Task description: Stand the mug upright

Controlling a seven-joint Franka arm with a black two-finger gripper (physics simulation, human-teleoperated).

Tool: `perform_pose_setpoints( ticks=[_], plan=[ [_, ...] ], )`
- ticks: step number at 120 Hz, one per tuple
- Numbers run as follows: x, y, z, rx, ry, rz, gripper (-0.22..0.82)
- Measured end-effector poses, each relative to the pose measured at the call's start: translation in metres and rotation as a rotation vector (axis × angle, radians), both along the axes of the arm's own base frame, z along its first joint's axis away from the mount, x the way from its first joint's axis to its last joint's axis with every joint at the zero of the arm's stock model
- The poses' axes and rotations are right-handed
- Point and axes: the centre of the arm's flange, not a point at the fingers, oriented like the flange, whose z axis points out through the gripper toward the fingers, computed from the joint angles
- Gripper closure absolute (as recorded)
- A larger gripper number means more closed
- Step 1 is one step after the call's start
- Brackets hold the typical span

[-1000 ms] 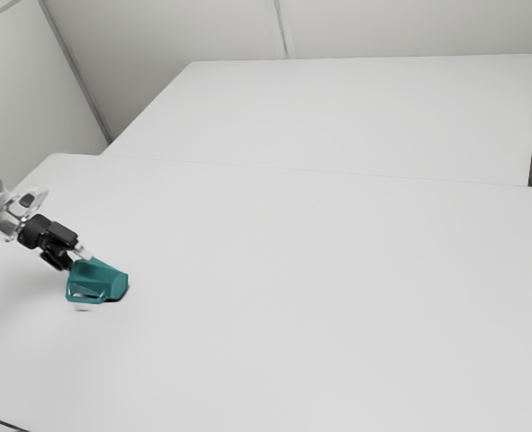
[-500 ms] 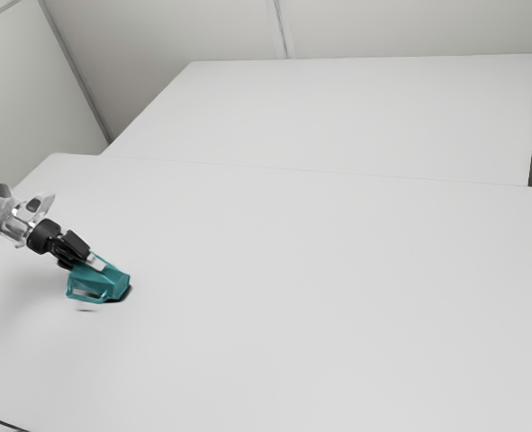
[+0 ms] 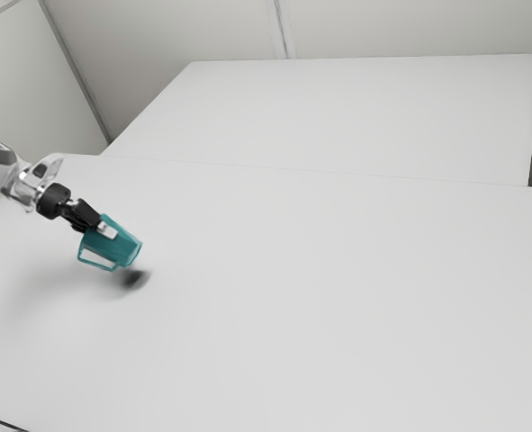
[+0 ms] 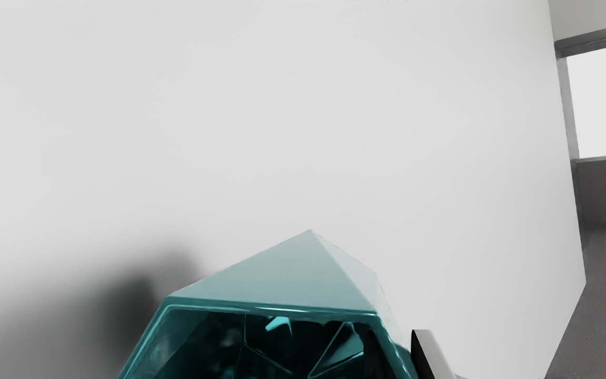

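Note:
The teal mug (image 3: pixel 120 245) hangs tilted above the table, its base slanting down toward the exterior view's right and its handle on the lower left side. My gripper (image 3: pixel 106 230) is shut on the mug's wall near the rim. In the wrist view the faceted mug (image 4: pixel 271 279) shows its open mouth and dark inside. There my gripper (image 4: pixel 399 350) has one finger outside the wall and the other, dark, inside the mouth, pinching the wall between them. The mug's far base is hidden in the wrist view.
The white table (image 3: pixel 320 288) lies beneath the mug, whose dark shadow falls on it just below. A second white surface (image 3: pixel 347 117) stands behind it. A thin dark cable (image 3: pixel 3 422) shows at the exterior view's lower left corner.
My gripper moved onto the mug's wall, took hold and rose with it. The mug, earlier lying on its side on the table, is now lifted clear and tilted more steeply.

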Motion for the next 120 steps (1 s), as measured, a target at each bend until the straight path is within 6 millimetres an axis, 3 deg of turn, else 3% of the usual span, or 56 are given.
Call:
perform_pose_setpoints(
  ticks=[18, 40, 56, 68, 120],
  plan=[
    [0.029, -0.044, 0.028, 0.052, -0.015, -0.107, 0.77],
    [0.036, -0.069, 0.051, 0.142, 0.016, -0.15, 0.78],
    [0.043, -0.105, 0.079, 0.236, 0.026, -0.203, 0.78],
    [0.043, -0.121, 0.096, 0.302, 0.035, -0.208, 0.78],
    [0.053, -0.221, 0.129, 0.549, 0.058, -0.242, 0.78]
  ],
)
